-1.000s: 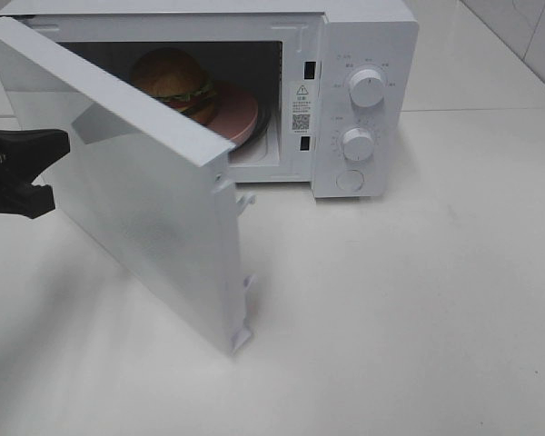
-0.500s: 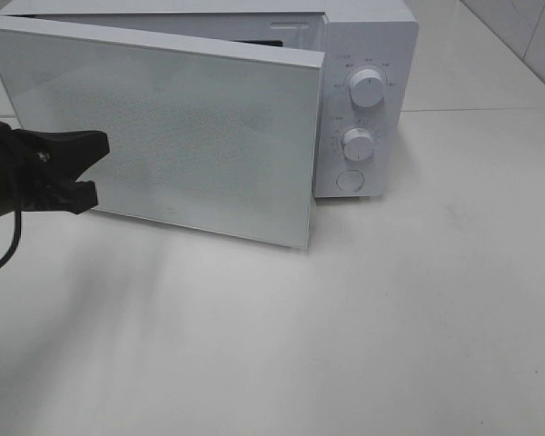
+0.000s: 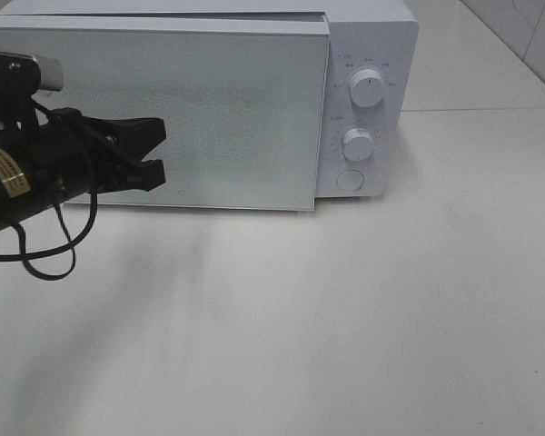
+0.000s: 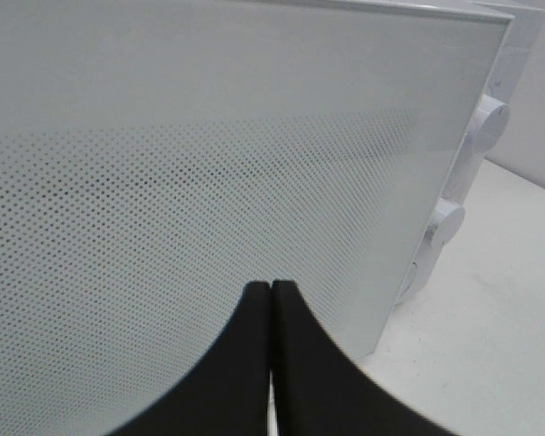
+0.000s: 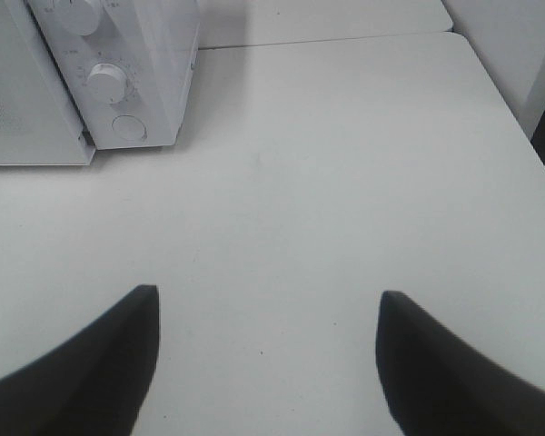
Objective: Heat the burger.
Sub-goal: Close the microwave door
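Note:
The burger is hidden inside the white microwave (image 3: pixel 368 36), behind its frosted door (image 3: pixel 236 100). The door lies almost flat against the oven front, its free edge beside the control panel. My left gripper (image 3: pixel 160 150) is shut with nothing in it, its black fingertips against the lower left part of the door. In the left wrist view the shut gripper (image 4: pixel 271 287) meets the dotted door (image 4: pixel 209 163). My right gripper (image 5: pixel 268 295) is open and empty over bare table, to the right of the microwave (image 5: pixel 154 54). It is outside the exterior high view.
The control panel carries an upper knob (image 3: pixel 367 89), a lower knob (image 3: pixel 357 143) and a round button (image 3: pixel 349 179). The white table (image 3: pixel 345 318) stretches in front and to the right. A loose black cable (image 3: pixel 50 263) hangs from the left arm.
The microwave door swung from wide open to nearly closed, hiding the burger and pink plate. My left gripper moved right along with the door. The right gripper kept its opening.

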